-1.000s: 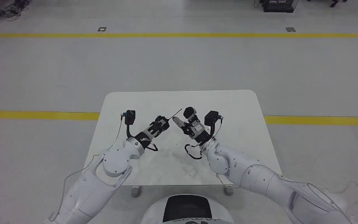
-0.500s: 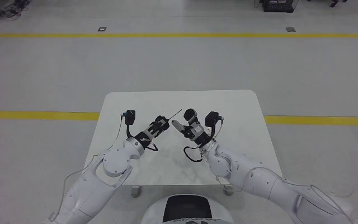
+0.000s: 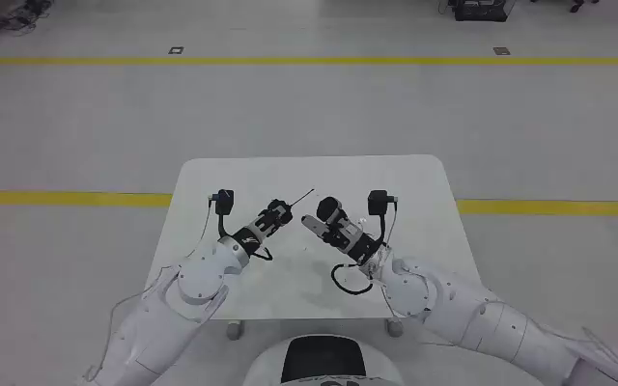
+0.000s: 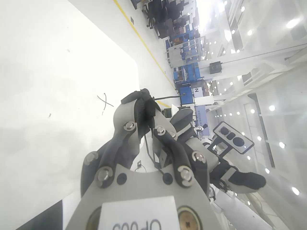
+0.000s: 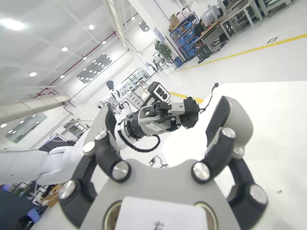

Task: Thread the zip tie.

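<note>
The zip tie (image 3: 302,197) is near the centre of the top view, above the worktop (image 3: 406,179). It projects toward the upper right from the left gripper (image 3: 284,207), whose fingers are pressed together on one end of the tie. Just to the right, the right gripper (image 3: 317,214) is spread wide and holds nothing, clear of the tie.
</note>
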`<action>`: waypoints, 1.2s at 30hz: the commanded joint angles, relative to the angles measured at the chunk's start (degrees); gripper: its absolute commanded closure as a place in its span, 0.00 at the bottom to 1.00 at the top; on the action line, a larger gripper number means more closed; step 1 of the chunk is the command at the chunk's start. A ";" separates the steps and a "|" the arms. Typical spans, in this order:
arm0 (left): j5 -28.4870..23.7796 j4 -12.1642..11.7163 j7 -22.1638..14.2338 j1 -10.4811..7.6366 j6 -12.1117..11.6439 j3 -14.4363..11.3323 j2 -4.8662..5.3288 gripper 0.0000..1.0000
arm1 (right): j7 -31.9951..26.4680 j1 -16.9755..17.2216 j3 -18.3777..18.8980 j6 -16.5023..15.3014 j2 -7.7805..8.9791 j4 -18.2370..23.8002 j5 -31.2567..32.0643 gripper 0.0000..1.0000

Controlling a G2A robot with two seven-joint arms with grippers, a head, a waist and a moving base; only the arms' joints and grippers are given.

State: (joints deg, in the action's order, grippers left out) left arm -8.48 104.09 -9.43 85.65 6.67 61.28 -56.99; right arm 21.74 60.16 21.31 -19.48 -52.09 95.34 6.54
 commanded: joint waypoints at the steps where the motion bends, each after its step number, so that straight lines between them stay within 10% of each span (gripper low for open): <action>1: 0.00 0.00 0.00 0.00 0.00 0.00 0.00 1.00 | -2.80 0.76 1.54 0.00 1.30 1.36 -2.79 0.00; 10: 0.00 0.00 0.00 0.00 0.00 0.00 0.00 1.00 | -14.26 5.71 10.04 0.00 3.73 5.30 -10.99 0.00; 18: 0.00 0.00 0.00 0.00 0.00 0.00 0.00 1.00 | -29.15 11.65 21.39 0.00 2.52 5.58 -19.58 0.00; 36: 0.00 0.00 0.00 0.00 0.00 0.00 0.00 1.00 | -71.64 22.25 47.69 0.00 -10.96 -2.26 -34.26 0.00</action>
State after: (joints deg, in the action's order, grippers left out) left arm -8.48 104.09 -9.43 85.65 6.67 61.28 -56.99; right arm -46.75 82.16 67.62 -19.48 -62.02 93.95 -27.12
